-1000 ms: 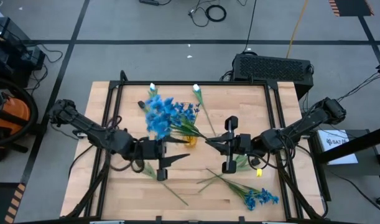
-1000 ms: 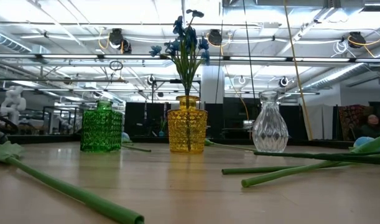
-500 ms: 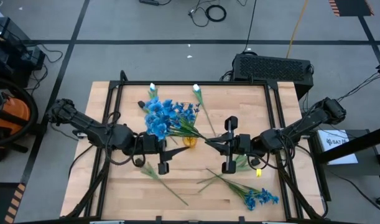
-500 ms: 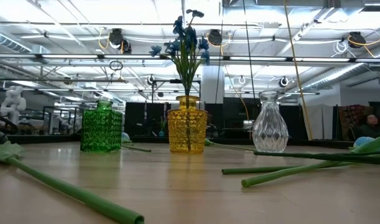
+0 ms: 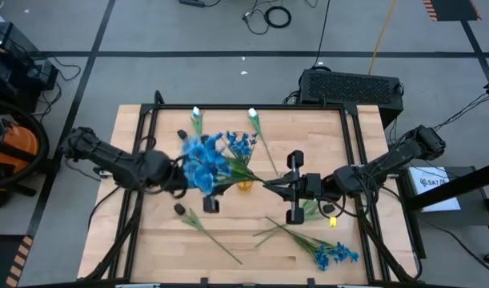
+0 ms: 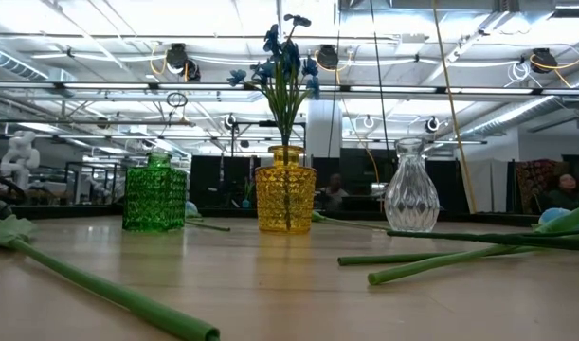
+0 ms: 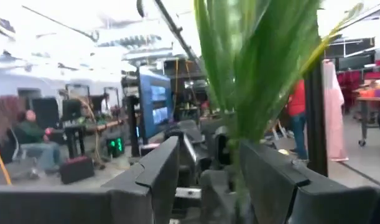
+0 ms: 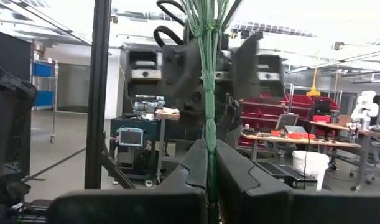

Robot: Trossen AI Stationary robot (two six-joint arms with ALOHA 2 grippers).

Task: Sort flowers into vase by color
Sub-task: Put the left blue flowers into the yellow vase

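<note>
Our left gripper [image 5: 206, 186] is part open and our right gripper [image 5: 270, 186] clamps one bushy blue flower's green stem [image 5: 246, 173], lying nine-to-three over the amber ribbed glass vase [image 5: 244, 183].

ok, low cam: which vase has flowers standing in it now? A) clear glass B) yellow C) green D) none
B: blue flowers stand in the yellow vase; nothing rises from the green vase or the clear glass vase.

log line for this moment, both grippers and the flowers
left gripper: part open at blue flower bunch | right gripper: shut on same stems | yellow vase: blue flowers in
</note>
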